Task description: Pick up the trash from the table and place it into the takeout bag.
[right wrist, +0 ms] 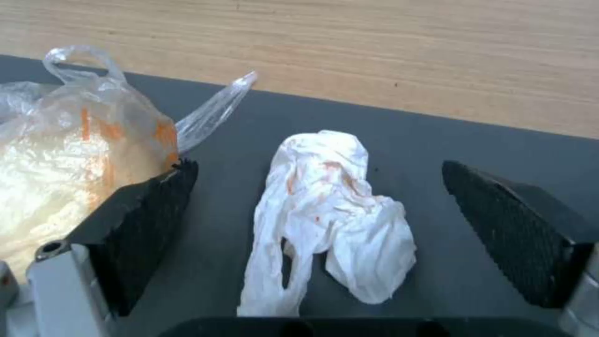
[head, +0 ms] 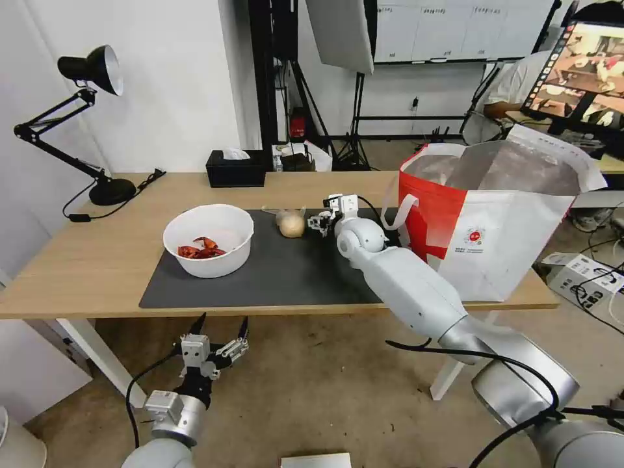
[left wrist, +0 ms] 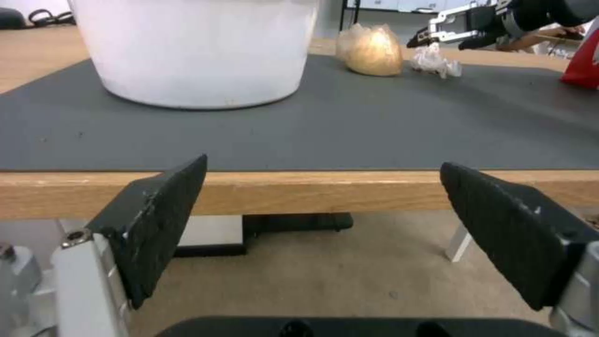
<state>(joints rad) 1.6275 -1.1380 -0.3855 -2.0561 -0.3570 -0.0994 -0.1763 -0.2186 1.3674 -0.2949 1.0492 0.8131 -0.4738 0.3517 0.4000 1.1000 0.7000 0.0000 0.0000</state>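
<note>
mat (right wrist: 474,140), tissue (right wrist: 325,215) between right gripper (right wrist: 318,224) fingers

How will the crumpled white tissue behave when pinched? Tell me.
The crumpled white tissue is thin and loosely wadded, so it will probably squash flat and feel nearly weightless. Its trailing twisted end may dangle rather than hold shape. It lies between the open fingers of the right hand, and seems unlikely to roll or slip.

White bowl (head: 208,248) holding red shells left of centre on grey mat, wrapped beige ball (head: 291,224) mid-frame, crumpled tissue (right wrist: 327,213) beside it, red-and-white bag (head: 484,221) upright at right
</note>
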